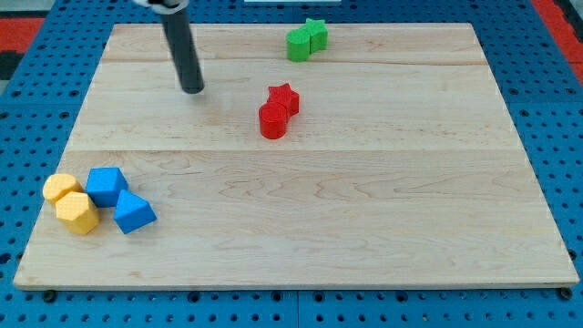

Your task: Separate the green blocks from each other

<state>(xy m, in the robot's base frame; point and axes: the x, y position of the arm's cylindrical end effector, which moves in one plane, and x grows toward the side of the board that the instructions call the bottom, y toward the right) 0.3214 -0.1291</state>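
Note:
Two green blocks touch each other near the view's top, right of centre: a green cylinder (298, 45) on the left and a green star (316, 33) on its right. My tip (192, 89) rests on the board in the upper left, well to the left of and below the green pair, touching no block.
A red star (284, 97) and a red cylinder (272, 120) touch near the middle. At the lower left sit two blue blocks (107, 185) (134, 212) and two yellow blocks (62, 189) (77, 213). The wooden board (364, 210) lies on a blue pegboard.

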